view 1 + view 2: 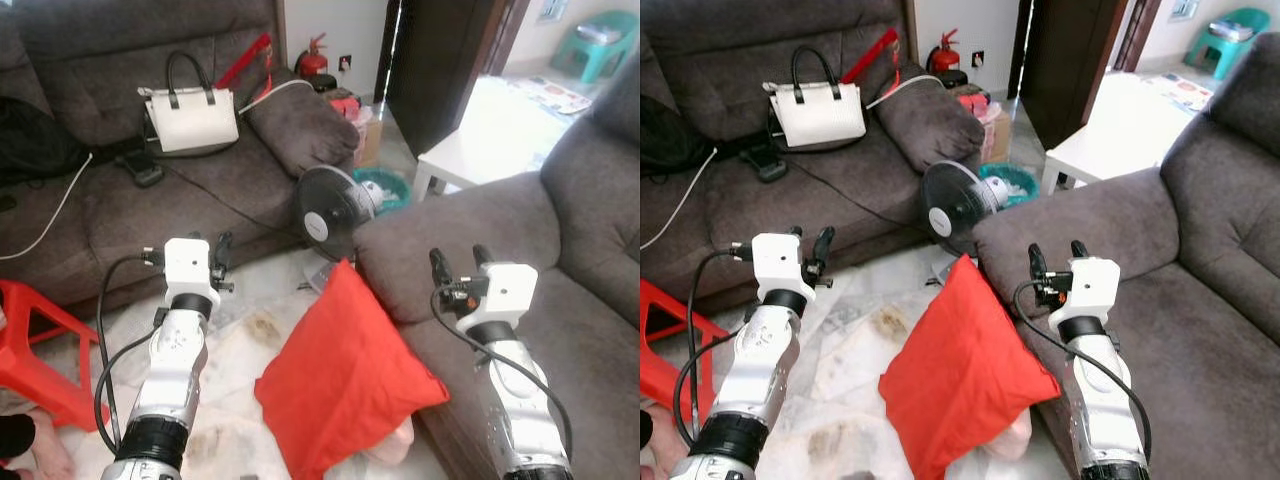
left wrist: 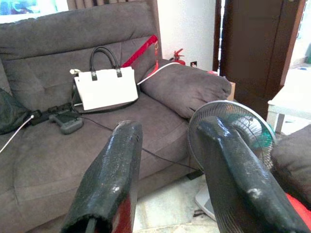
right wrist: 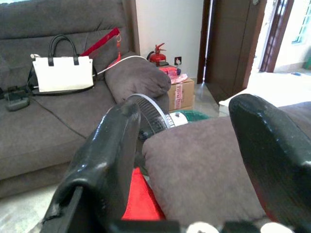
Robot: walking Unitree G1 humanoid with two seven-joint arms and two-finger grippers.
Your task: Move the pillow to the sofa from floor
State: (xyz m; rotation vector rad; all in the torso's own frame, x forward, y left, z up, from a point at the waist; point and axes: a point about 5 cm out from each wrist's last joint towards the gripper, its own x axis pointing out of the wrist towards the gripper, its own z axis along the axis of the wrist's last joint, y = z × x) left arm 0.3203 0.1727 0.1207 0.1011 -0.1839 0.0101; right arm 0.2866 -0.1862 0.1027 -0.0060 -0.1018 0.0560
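Reaching forward from the bottom of the head views, both silver arms are raised with wrists bent so the fingers point up and away. The left gripper [image 1: 218, 250] sits left of centre above the marble floor [image 1: 245, 335], fingers parted with nothing between them; its wrist view shows the two black fingers [image 2: 109, 179] well apart. The right gripper [image 1: 460, 262] hovers at lower right above the seat of the near sofa [image 1: 560, 310], likewise spread wide and empty, as the right wrist view confirms.

The red pillow [image 1: 345, 375] stands on the floor at lower centre, between the two arms, leaning against the front of the near sofa's armrest. It rests on one corner, diamond-wise, its long axis running from a top corner near the armrest down toward the bottom edge of the frame, its broad face turned up and left.

The left wrist view looks at the far sofa [image 2: 58, 145], with a white handbag [image 2: 107, 87] on its seat and a small fan [image 2: 228, 131] on the floor beside it. The right wrist view adds a red fire extinguisher [image 3: 158, 54] by the wall and a cardboard box [image 3: 181, 92]. The head views take in a red plastic stool [image 1: 35, 345] at the left edge and a white low table [image 1: 480, 150] at upper right.
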